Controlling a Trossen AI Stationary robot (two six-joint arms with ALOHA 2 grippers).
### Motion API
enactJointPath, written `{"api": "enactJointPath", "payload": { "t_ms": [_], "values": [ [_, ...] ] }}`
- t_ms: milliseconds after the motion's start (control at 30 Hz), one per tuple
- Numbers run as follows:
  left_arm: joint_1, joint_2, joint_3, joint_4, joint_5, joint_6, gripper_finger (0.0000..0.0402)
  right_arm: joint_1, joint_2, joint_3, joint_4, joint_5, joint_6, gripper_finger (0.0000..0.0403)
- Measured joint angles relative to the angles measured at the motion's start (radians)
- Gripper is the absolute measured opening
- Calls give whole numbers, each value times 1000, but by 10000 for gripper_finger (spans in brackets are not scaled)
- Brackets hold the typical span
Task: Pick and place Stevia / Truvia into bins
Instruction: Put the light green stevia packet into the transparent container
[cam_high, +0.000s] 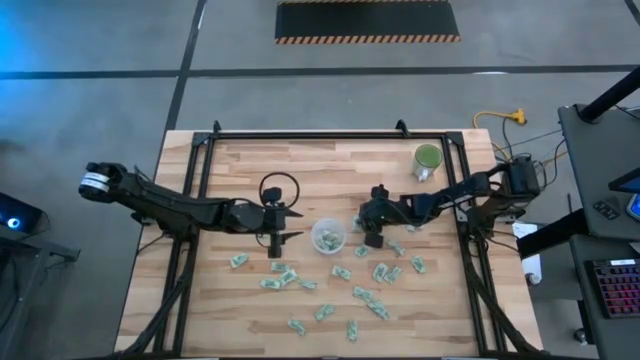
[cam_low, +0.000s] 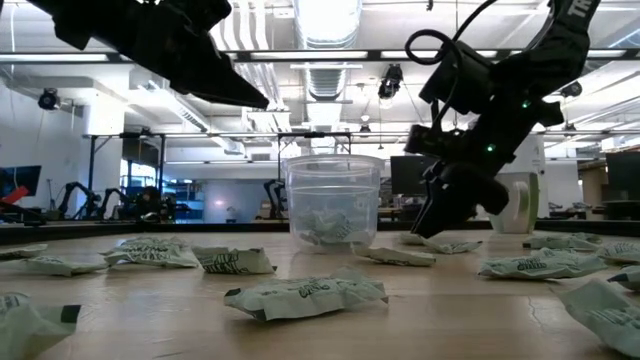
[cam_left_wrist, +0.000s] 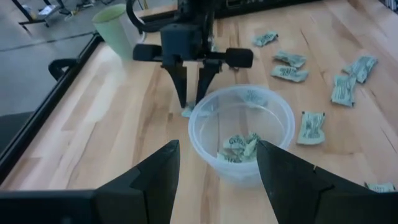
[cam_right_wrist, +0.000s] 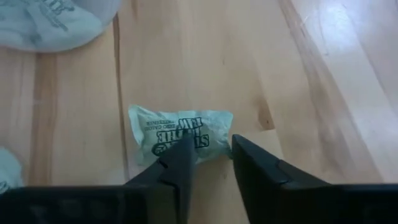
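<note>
The bin, a clear round cup (cam_high: 328, 237) (cam_low: 333, 200) (cam_left_wrist: 242, 130), stands mid-table with a few Stevia packets (cam_left_wrist: 239, 146) inside. Many more green-and-white packets (cam_high: 370, 300) (cam_low: 305, 293) lie flat on the wood. My right gripper (cam_high: 372, 238) (cam_right_wrist: 211, 155) is down at the table just right of the bin, nearly shut and closing on one packet (cam_right_wrist: 168, 127). My left gripper (cam_high: 275, 243) (cam_left_wrist: 217, 177) hovers open left of the bin, holding nothing. My right gripper slants down from the table's right onto one end of a packet lying flat on the wood. One fingertip (cam_right_wrist: 183, 149) covers the printed face and the other (cam_right_wrist: 242, 149) stands at the packet's short edge (cam_right_wrist: 227, 124). Whether they press it, I cannot tell.
A green mug (cam_high: 428, 160) (cam_left_wrist: 115, 28) stands at the far right of the table. Black frame rails (cam_high: 330, 135) run along the far and side edges. Loose packets crowd the near half, while the far half around the mug is bare wood.
</note>
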Motion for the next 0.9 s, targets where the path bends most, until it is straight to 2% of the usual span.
{"api": "enactJointPath", "payload": {
  "t_ms": [200, 433, 533, 700, 767, 900],
  "values": [
    [0, 1, 0, -1, 0, 0, 197, 1, -33, -1, -28, 1, -23, 18],
    [0, 1, 0, -34, -4, 0, 197, 1, -99, 1, -25, 21, -18, 9],
    [0, 1, 1, -102, -43, -1, 197, 6, -146, 1, -21, 111, 15, 9],
    [1, 1, 3, -298, -126, -86, 197, 33, -238, 2, -14, 348, 80, 9],
    [0, 1, 3, -366, -130, -124, 197, 50, -264, 0, 17, 338, 62, 9],
    [0, 1, 3, -466, -127, -182, 197, 90, -279, -4, 136, 173, -5, 9]
  ]
}}
